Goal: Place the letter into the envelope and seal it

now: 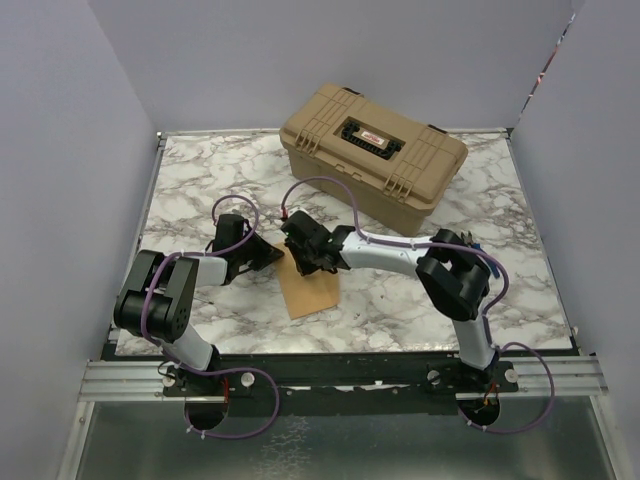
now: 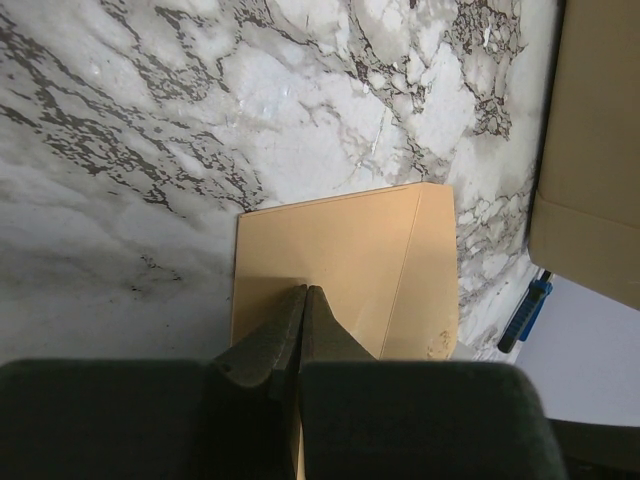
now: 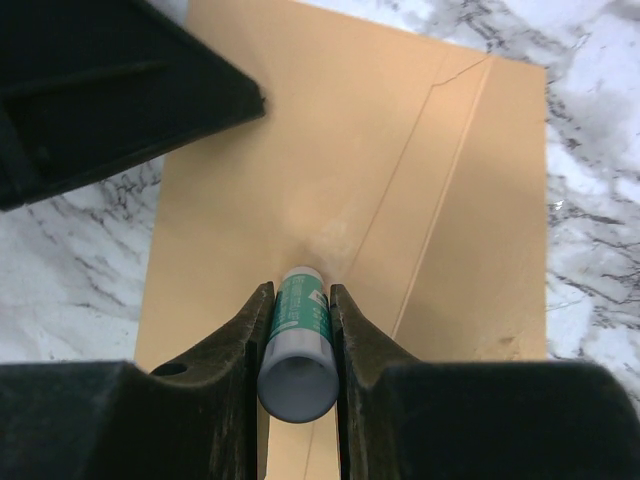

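OK, counts first: one envelope [image 1: 312, 292], one glue stick [image 3: 299, 325], one tan hard case [image 1: 375, 150], two grippers. The envelope lies flat on the marble table [image 1: 200, 190], front-middle, well short of the case and apart from it. The left gripper [image 2: 305, 292] is fully closed with nothing between the fingers, its tips down on the envelope's far end. The right gripper [image 3: 300, 295] is clamped on the glue stick, which has a green and white label and lies lengthwise between the fingers with its far end on or just above the envelope paper; I can't tell if it touches. From the top view both grippers crowd over the envelope's far end, left one at its left corner, right one over the middle, and the stick itself is too small to make out there. Only the right wrist view shows the stick; it also shows a diagonal seam line running off toward the envelope's far corner; the left gripper shows there as a dark block at upper left. The left wrist view shows the closed tips on the paper, a straight fold line near one side, and the case wall at the right edge.
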